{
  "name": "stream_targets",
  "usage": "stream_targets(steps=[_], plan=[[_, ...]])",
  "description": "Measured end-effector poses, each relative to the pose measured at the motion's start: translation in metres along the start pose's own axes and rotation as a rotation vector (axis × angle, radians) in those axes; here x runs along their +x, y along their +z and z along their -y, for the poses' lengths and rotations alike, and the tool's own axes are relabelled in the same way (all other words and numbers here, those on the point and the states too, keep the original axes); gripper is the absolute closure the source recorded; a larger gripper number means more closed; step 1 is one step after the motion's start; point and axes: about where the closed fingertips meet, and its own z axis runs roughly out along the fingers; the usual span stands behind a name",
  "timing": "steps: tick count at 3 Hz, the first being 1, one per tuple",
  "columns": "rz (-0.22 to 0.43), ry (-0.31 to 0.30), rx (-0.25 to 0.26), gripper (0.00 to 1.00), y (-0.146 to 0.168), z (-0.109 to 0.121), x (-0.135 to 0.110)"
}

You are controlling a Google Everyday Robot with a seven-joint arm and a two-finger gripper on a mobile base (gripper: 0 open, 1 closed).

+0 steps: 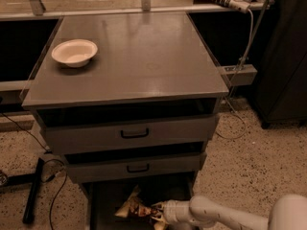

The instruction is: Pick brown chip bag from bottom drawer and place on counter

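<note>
The brown chip bag (135,207), dark with tan edges, lies in the open bottom drawer (103,206) at the bottom of the camera view, under the two upper drawers. My gripper (157,211) reaches in from the lower right on a white arm and is at the bag's right edge, touching it. The counter (144,56) is the broad grey top of the cabinet above. Part of the bag is hidden by the gripper.
A white bowl (74,52) sits at the counter's back left. Two upper drawers with black handles (135,133) stick out above the bottom drawer. Cables and a black bar (33,190) lie on the speckled floor at left. A dark cabinet (285,51) stands at right.
</note>
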Motion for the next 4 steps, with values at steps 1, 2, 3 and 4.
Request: stream_targets(steps=[1,2,3,4], plan=[[0.025,-0.039,0.006,1.00,-0.022,0.002,-0.026],[0.044,-0.072,0.020,1.00,-0.044,0.006,-0.050],[0.042,-0.119,0.038,1.00,-0.073,0.016,-0.080],[-0.023,-0.159,0.051,1.00,-0.110,0.022,-0.110]])
